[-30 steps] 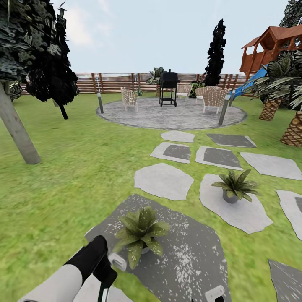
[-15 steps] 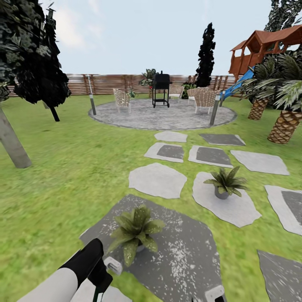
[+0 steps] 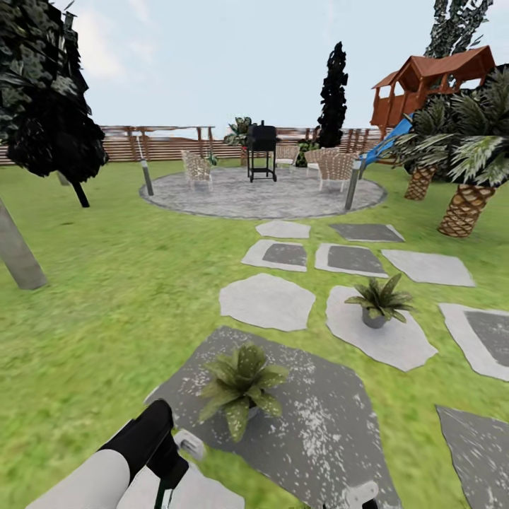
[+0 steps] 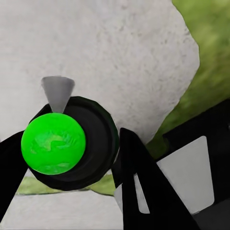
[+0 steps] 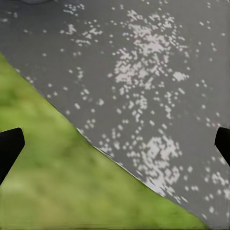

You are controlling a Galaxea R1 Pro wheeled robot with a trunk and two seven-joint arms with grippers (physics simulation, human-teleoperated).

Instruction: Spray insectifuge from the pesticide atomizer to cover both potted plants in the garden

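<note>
Left jaws (image 4: pixel 67 158) clamp pesticide atomizer (image 4: pixel 72 143) btwn them; right jaws (image 5: pixel 115 143) spread wide, empty, over stone (image 5: pixel 158 72).

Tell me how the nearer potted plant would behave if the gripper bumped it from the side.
The nearer potted plant would probably tip rather than slide: its leaf rosette spreads much wider than the small pot mostly hidden beneath it. The leaves look thin and pointed, so they would likely bend first. It stands on a flat dark speckled stepping stone, which seems to offer nothing to catch the pot's base.
</note>
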